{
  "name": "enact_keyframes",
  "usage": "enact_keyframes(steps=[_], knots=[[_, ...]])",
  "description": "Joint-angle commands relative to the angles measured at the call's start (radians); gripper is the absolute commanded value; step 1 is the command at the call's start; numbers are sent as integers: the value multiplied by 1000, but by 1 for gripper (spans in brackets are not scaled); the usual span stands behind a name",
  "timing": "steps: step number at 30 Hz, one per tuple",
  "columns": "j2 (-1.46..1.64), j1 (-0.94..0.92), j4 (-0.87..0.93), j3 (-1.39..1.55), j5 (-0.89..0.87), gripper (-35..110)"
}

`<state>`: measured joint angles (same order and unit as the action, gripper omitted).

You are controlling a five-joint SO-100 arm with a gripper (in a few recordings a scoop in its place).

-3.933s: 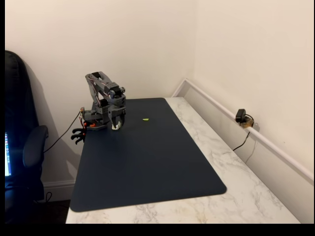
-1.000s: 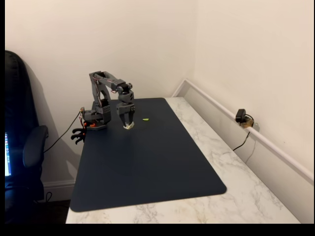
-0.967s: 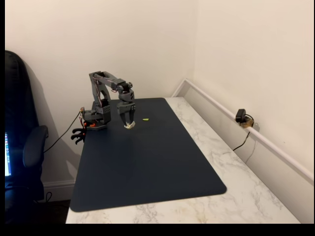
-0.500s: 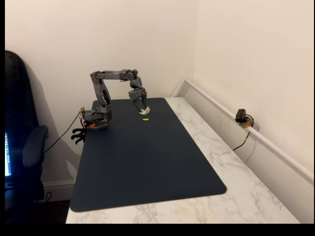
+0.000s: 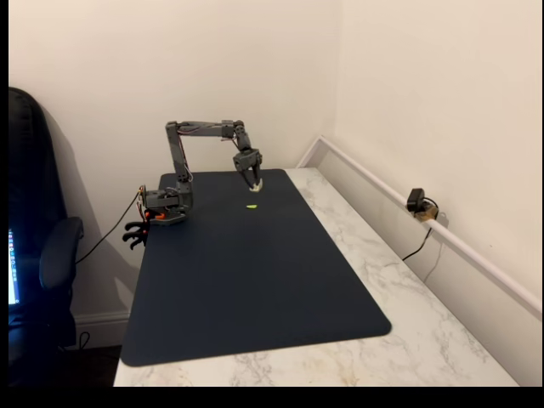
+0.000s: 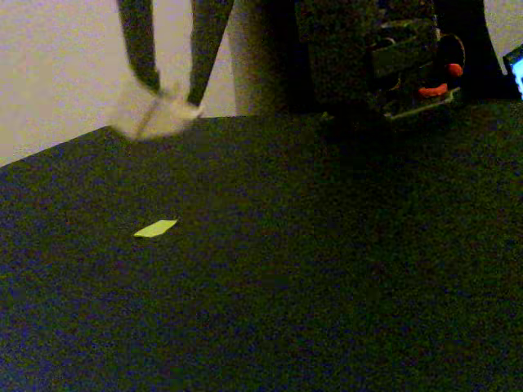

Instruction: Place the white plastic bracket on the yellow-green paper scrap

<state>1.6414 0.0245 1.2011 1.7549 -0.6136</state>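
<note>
Transport is the step in hand, I judge: the tool [image 5: 255, 181] pinches the white plastic bracket [image 6: 154, 114] between its two fingers and carries it above the dark mat [image 5: 255, 280] on the counter [image 5: 425, 340]. The yellow-green paper scrap [image 5: 252, 206] lies flat on the mat, a little nearer than the tool and apart from it; the bracket hangs in the air on the far side of the scrap, not touching anything below. The next move probably calls for bringing the tool back toward the near side, lowering it over the scrap, then spreading the fingers. The arm is stretched out to the right from its base [image 5: 163, 208], upper link nearly level, wrist bent down.
</note>
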Motion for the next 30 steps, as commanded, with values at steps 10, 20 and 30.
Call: enact_keyframes(steps=[10, 20, 30], knots=[[-115, -87, -81, 31, 6, 0], [-155, -117, -71, 20, 20, 0], [-172, -120, -51, 31, 0, 12]])
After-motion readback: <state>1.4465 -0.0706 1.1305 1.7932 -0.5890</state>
